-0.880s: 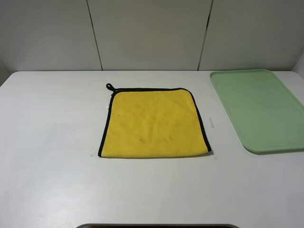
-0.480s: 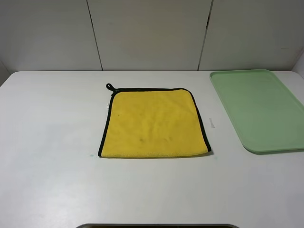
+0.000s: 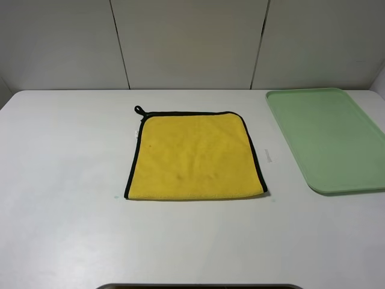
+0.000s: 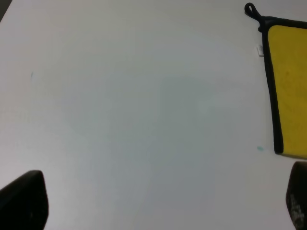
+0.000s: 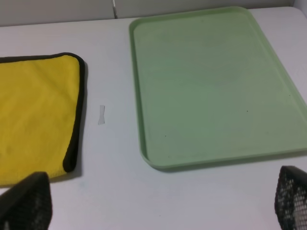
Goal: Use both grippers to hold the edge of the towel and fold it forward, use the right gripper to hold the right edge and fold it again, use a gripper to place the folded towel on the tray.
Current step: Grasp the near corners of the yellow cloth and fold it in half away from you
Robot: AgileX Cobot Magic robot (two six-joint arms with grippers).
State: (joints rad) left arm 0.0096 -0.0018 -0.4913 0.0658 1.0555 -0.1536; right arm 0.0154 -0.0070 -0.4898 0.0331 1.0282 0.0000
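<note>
**High camera:** The towel (image 3: 195,155) lies flat and already doubled over in the middle of the picture, on the white table (image 3: 60,180). Its little black loop (image 3: 139,110) is at the towel's upper left corner. The tray (image 3: 325,138) sits at the right side of the picture, apart from the towel, with nothing on it. No arm shows in this view. I think the job is at its very start, because nothing in the pictures has moved yet.

**Left wrist camera:** The left gripper (image 4: 158,201) is wide open, with only bare table between its two dark fingers (image 4: 24,203). It holds nothing. One side of the towel (image 4: 290,91) and its loop (image 4: 250,8) show, off to the side of the gripper and not touching it.

**Right wrist camera:** The right gripper (image 5: 158,201) is wide open too and holds nothing. It looks at the gap between the towel (image 5: 33,115) and the tray (image 5: 211,81).

**Next:** I think both grippers should go to the edge of the towel (image 3: 195,196) closest to the bottom of the high picture. One should take each corner, pinch only the cloth, then lift together.
</note>
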